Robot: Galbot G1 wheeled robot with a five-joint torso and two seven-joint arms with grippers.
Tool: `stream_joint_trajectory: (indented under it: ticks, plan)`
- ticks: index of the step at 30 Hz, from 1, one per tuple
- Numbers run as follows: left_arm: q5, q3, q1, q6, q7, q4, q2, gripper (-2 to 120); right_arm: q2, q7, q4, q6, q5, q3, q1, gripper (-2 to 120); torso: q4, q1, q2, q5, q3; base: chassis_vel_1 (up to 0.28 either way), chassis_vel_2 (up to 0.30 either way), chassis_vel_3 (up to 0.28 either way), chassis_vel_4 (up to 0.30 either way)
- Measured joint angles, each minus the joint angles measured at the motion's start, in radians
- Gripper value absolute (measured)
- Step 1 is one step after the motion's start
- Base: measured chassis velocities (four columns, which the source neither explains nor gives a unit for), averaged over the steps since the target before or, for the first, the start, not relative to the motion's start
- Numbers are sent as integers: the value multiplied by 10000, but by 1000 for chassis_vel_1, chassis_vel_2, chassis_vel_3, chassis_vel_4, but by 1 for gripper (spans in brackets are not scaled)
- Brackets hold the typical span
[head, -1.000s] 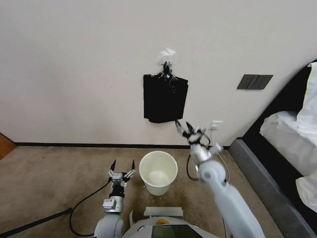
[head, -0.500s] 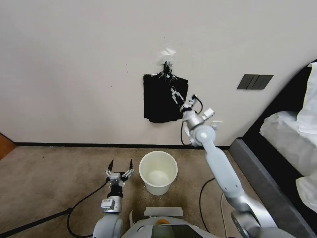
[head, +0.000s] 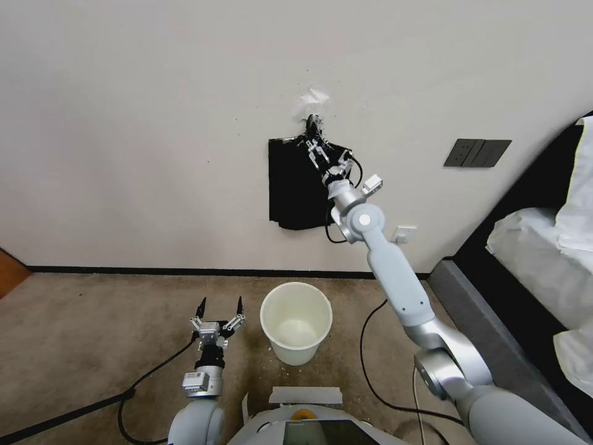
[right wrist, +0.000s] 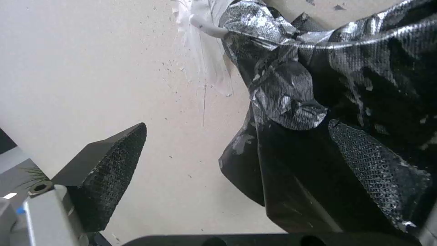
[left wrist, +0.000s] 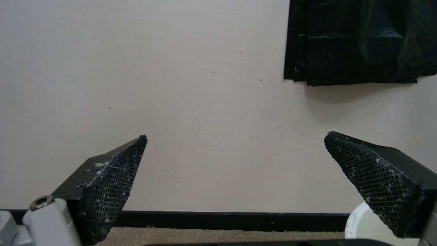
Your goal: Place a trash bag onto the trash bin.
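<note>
The trash bag as a single loose sheet is out of view. A flat bundle of black bags (head: 295,191) hangs on the wall, gathered at its top on a taped hook (head: 314,99). My right gripper (head: 316,150) is raised to that gathered top and stands open. In the right wrist view (right wrist: 237,126) one finger is over the crinkled black plastic (right wrist: 364,85) and the other is beside it against the wall. The cream-white trash bin (head: 296,349) stands empty on the carpet below. My left gripper (head: 221,303) hovers open just left of the bin, with nothing between its fingers (left wrist: 236,135).
A bed (head: 537,247) with a dark frame lines the right side. A dark switch panel (head: 477,152) and a white outlet (head: 404,233) sit on the wall. Black cables (head: 154,374) trail over the carpet. The bin's rim (left wrist: 353,222) shows beside my left gripper's right finger.
My right arm has swung up from just below the bundle's lower edge to its gathered top. The left gripper has drifted slightly left.
</note>
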Motion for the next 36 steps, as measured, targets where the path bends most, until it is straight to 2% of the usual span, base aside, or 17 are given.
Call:
stream_joint_trajectory:
  ticks: [17, 31, 34, 36]
  plan:
    - [-4, -67, 98, -124, 2, -142, -77, 100, 60, -69, -509, 30, -214, -41, 387, 100, -1, 0, 0, 0, -1, 0, 0, 0, 0]
    - [-13, -183, 202, -128, 7, -279, -70, 100, 427, -356, -1104, 0, -145, -94, 772, 100, 2, 0, 0, 0, -2, 0, 0, 0, 0]
    - [-15, -183, 207, -125, 7, -280, -69, 100, 451, -382, -1220, 2, -140, -28, 773, 96, 1, 0, 0, 0, -1, 0, 0, 0, 0]
    - [-20, -183, 213, -122, 7, -287, -63, 100, 452, -418, -1277, 3, -118, 29, 773, 89, 0, 0, 0, 0, -1, 0, 0, 0, 0]
